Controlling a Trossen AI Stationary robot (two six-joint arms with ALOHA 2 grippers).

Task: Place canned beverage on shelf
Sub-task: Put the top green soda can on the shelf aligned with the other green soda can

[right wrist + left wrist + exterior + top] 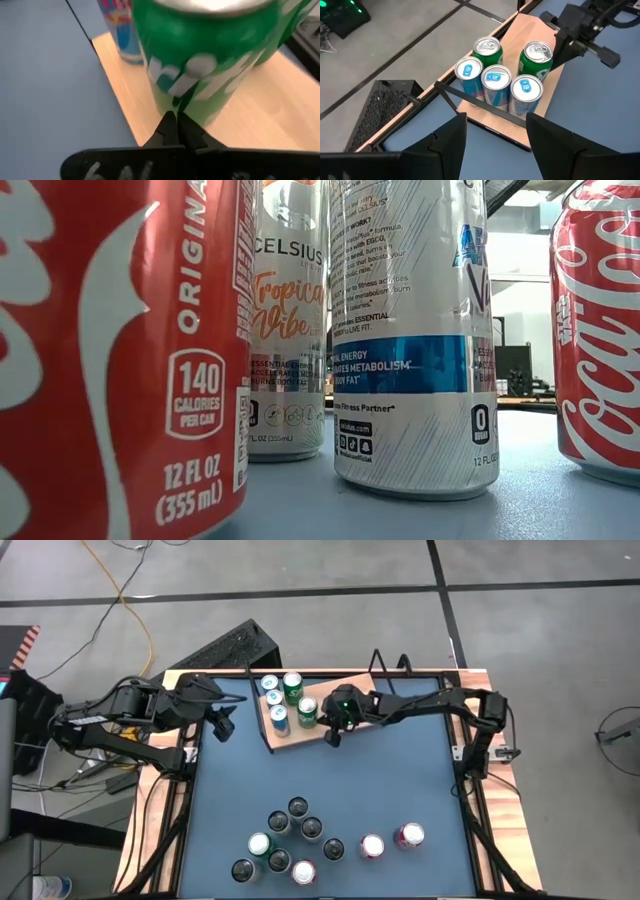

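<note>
Reaching over the shelf (345, 720), right gripper (331, 736) fingers pressed together beside green can (307, 712).

Two black jointed arms (140, 710), green wrist light, black fingers (445, 142)

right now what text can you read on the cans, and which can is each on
"ORIGINAL", "140 CALORIES PER CAN", "12 FL OZ (355 mL)": red can, low view.
"CELSIUS", "Tropical Vibe": white Celsius can.
"METABOLISM", "Fitness Partner", "12 FL OZ": blue-banded white can.
"Coca-Cola" script, "STAR WARS": Coca-Cola can.
Finer print is too small to read.
Green can, right wrist view: lettering blurred.
</note>
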